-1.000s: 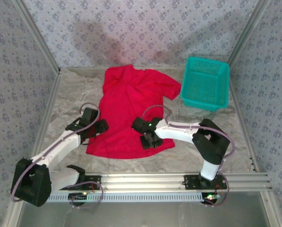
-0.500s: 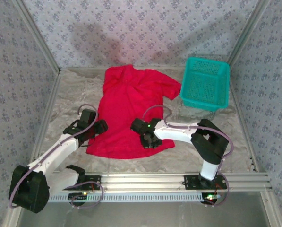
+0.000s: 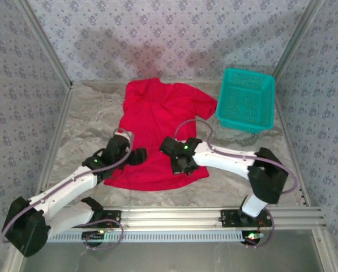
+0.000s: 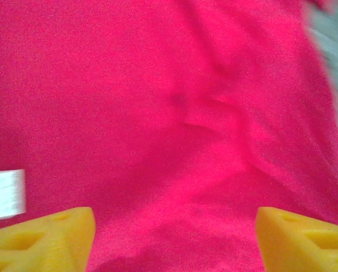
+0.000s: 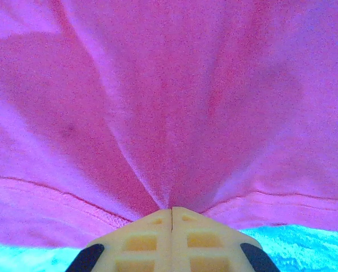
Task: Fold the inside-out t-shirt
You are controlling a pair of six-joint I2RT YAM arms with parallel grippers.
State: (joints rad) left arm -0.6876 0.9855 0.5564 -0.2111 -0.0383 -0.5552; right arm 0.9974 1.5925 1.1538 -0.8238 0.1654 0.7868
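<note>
Left wrist shows white tag [image 4: 4, 194] on t-shirt [image 4: 185, 113] beside spread left tool [image 4: 174, 232].

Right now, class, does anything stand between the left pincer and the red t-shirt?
Nothing visible does. The left pincer hangs open directly over the t-shirt, with only red cloth below it. The right pincer is shut on the hem.
</note>
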